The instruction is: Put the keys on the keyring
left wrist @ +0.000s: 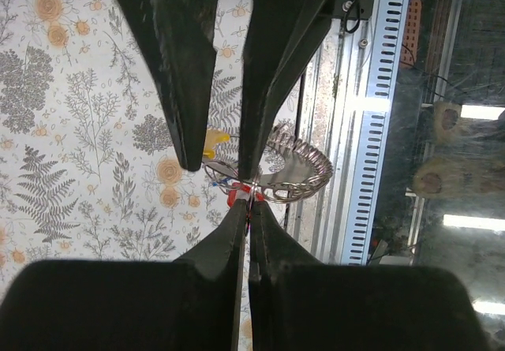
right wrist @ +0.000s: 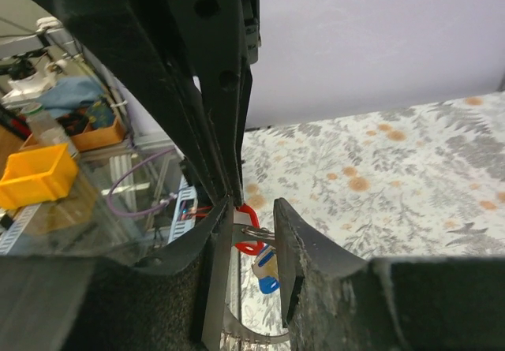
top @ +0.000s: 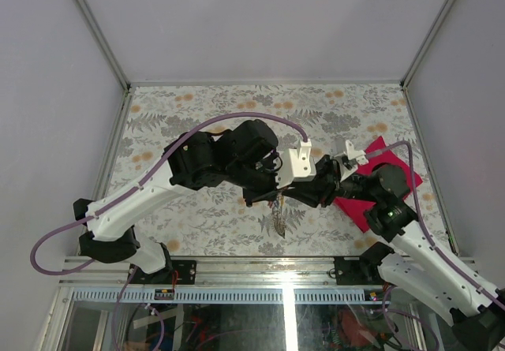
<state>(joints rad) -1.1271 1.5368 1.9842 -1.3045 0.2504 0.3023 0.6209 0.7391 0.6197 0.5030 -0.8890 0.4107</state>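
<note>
At the left-centre of the floral surface (top: 213,217), the left pincer (left wrist: 248,203) is clenched tight. It seems to pinch the red key (left wrist: 234,198) by its head, right where the key meets the keyring (left wrist: 308,169). The ring and its short coiled chain hang from that grip, over the near middle of the surface and close to the front rail (top: 260,263). The yellow key (left wrist: 215,141) shows just beyond the ring. I cannot pick out the black key.

To the right, the right pincer (right wrist: 254,218) stands released, its jaws parted on either side of the red head. I cannot tell whether either finger touches anything.

The bunch looks light and loose. The wire is thin, springy and slick, so it is likely to swing or twist out of a loose hold. The flat plastic heads are the safest place to take a key, and the ring is best held on its wire away from the split.

Room is tight between the two pincers, whose tips almost meet. The magenta cloth (top: 394,173) lies well to the right, under the right arm. Open surface lies behind, and the rail and drop are close in front.
</note>
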